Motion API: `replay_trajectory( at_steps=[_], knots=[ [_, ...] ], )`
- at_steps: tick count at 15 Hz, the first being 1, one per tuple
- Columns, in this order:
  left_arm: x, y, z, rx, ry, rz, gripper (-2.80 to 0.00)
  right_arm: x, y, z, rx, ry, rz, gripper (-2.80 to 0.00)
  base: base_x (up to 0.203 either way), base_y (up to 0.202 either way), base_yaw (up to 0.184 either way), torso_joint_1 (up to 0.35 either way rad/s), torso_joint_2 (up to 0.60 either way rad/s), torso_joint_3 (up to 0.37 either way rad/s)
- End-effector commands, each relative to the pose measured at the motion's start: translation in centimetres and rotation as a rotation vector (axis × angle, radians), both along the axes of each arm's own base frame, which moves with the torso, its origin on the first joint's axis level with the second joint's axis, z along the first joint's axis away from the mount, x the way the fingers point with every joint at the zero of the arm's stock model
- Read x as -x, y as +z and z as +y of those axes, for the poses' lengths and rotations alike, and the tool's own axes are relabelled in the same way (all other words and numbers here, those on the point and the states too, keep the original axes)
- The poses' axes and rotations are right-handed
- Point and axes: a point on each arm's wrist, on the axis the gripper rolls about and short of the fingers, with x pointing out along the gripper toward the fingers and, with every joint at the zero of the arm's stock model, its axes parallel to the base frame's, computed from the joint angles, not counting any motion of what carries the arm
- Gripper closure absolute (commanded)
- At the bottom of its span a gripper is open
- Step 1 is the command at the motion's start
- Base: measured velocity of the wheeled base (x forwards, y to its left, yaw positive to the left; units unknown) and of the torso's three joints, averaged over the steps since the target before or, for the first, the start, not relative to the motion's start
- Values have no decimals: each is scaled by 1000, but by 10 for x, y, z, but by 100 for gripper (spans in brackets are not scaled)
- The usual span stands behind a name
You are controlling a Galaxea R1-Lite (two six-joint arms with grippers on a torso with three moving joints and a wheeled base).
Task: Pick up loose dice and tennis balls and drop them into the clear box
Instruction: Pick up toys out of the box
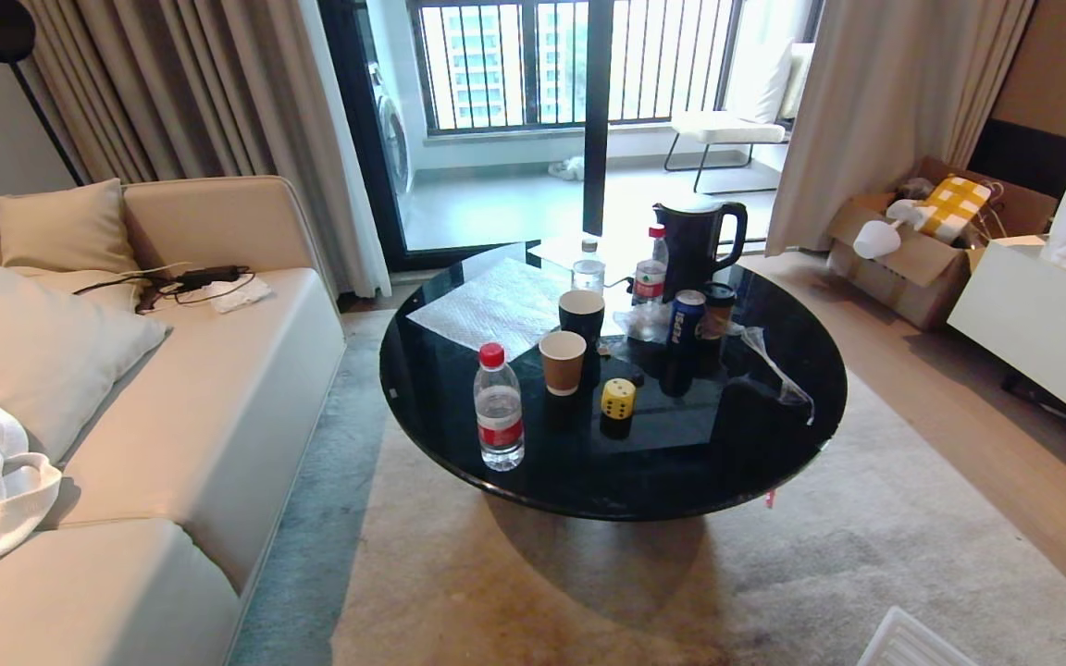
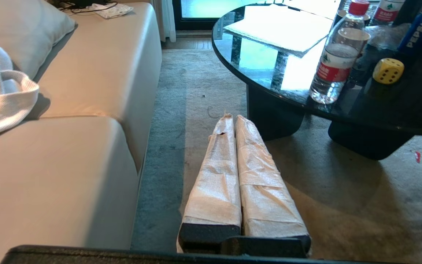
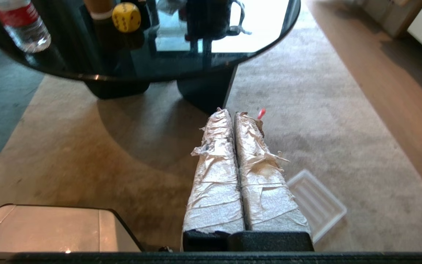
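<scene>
Beside the beige sofa [image 1: 172, 388], a round black glass table [image 1: 459, 462] stands on the carpet, crowded with a kettle [image 1: 695, 242], water bottles, paper cups and a cola can. Near its front edge sits the yellow die [image 1: 618, 398], just right of the brown paper cup [image 1: 562, 362] and close to the red-capped bottle [image 1: 499, 407]. High over the carpet in front of the table, the left gripper [image 2: 232, 119] and right gripper [image 3: 232, 113] each have their wrapped fingers pressed together, holding nothing, with a ribbed clear lid [image 3: 315, 203] on the floor by the right one.
</scene>
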Motion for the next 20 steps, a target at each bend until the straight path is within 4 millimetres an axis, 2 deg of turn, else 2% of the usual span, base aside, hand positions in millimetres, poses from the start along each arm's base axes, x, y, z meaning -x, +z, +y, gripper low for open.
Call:
replay_trajectory(
  at_steps=[1,15,20],
  knots=[
    [0,0,0,2,1,2,0,0,0,0,0,1,3,0,186,0,-2,2,3,1],
    [0,0,0,2,1,2,0,0,0,0,0,1,3,0,182,0,0,2,3,1],
    [0,0,0,2,1,2,0,0,0,0,0,1,3,0,11,0,1,2,1,0]
  ],
)
